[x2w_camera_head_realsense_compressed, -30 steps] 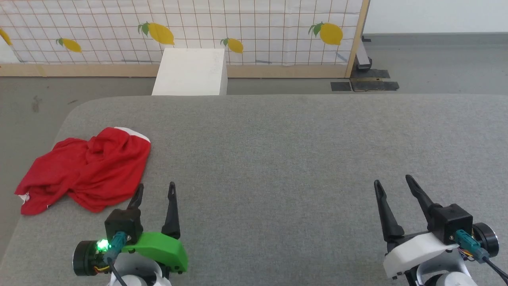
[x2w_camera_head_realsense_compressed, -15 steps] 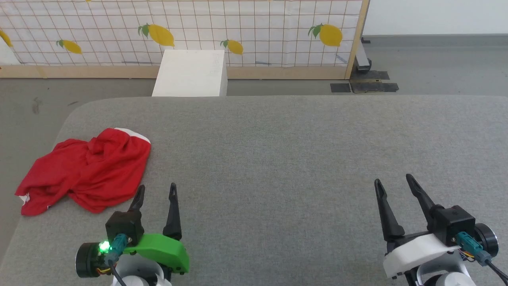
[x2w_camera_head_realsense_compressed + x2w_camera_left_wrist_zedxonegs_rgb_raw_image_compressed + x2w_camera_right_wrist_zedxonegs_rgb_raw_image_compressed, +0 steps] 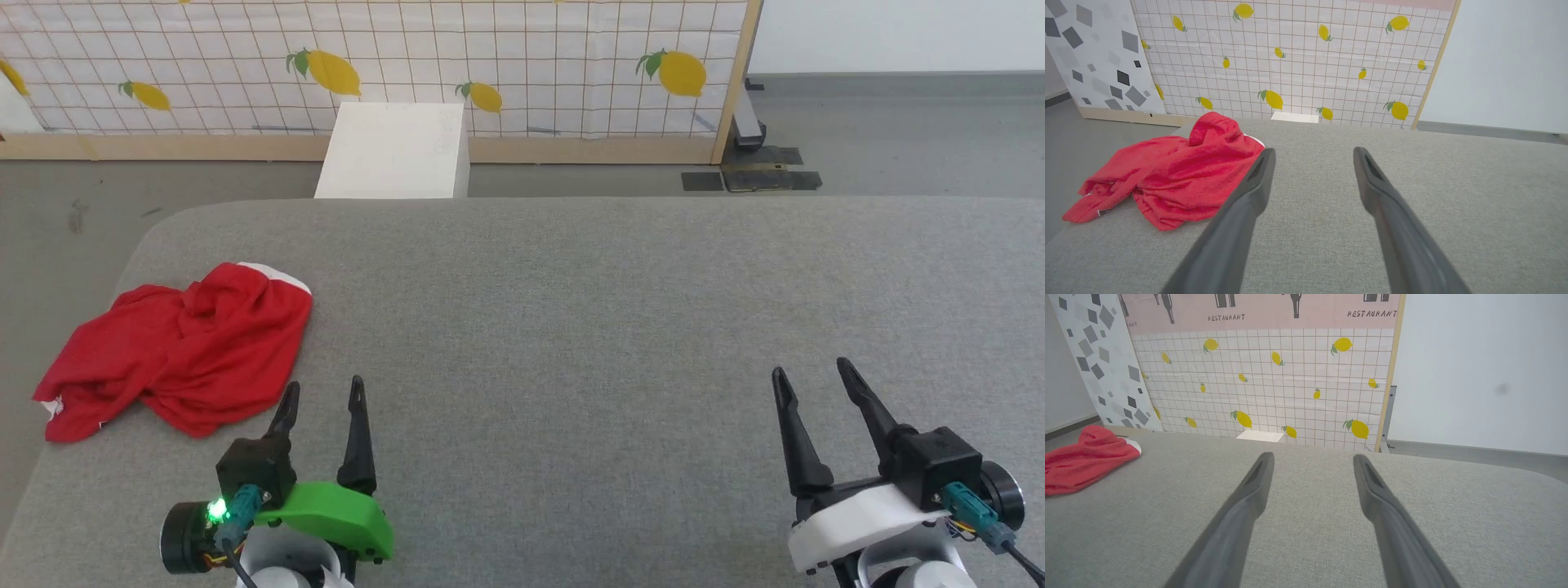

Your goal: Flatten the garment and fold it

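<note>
Shorts (image 3: 180, 351) of bright red fabric are seen crumpled in a heap on the left part of the grey tabletop (image 3: 571, 327), with one end reaching its left edge and a strip of white trim shown at the far right of the heap. No part of them is laid flat, and no print can be made out. The left gripper (image 3: 324, 384) is held low over the tabletop just beside the near right edge of the shorts; its fingers (image 3: 356, 433) are spread wide and nothing is pinched between them. The right gripper (image 3: 810, 367) is held well apart from the shorts, over bare tabletop at the lower right, and its fingers (image 3: 796, 441) are likewise spread and hold nothing. Beyond the tabletop a white box (image 3: 396, 151) is set on the floor against a lemon-printed panel (image 3: 531, 65).
</note>
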